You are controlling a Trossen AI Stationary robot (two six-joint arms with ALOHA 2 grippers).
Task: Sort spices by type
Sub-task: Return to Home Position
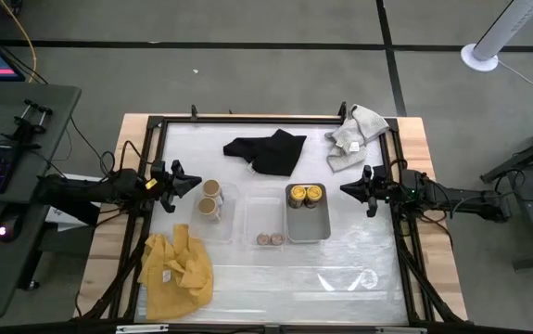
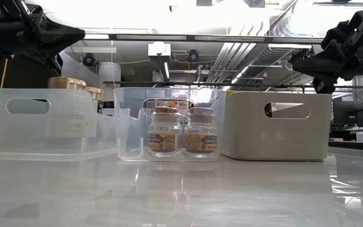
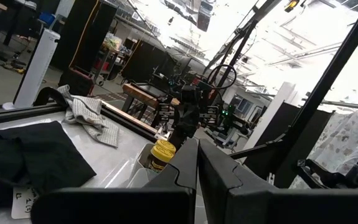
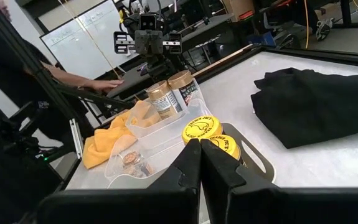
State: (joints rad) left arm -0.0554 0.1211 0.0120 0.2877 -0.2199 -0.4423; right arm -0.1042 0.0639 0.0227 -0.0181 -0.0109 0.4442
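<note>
Two tan-topped jars [image 1: 210,199] stand in the left clear tray [image 1: 232,211]. Two tiny brownish jars [image 1: 269,238] sit in the middle clear tray [image 1: 264,209], and two yellow-topped jars [image 1: 305,193] in the grey tray [image 1: 308,225]. My left gripper [image 1: 195,181] hovers shut just left of the tan-topped jars, above the table. My right gripper [image 1: 346,188] hovers shut just right of the grey tray. The right wrist view shows the yellow tops [image 4: 207,134], the tan-topped jars [image 4: 169,93] and the tiny jars [image 4: 135,162] beyond my shut fingers.
A black cloth [image 1: 266,151] lies on the far middle of the table, a grey cloth [image 1: 354,136] at the far right corner, and a yellow cloth [image 1: 175,274] at the near left. A raised black frame [image 1: 247,119] runs round the table. A person's hand [image 4: 101,84] rests beyond the left edge.
</note>
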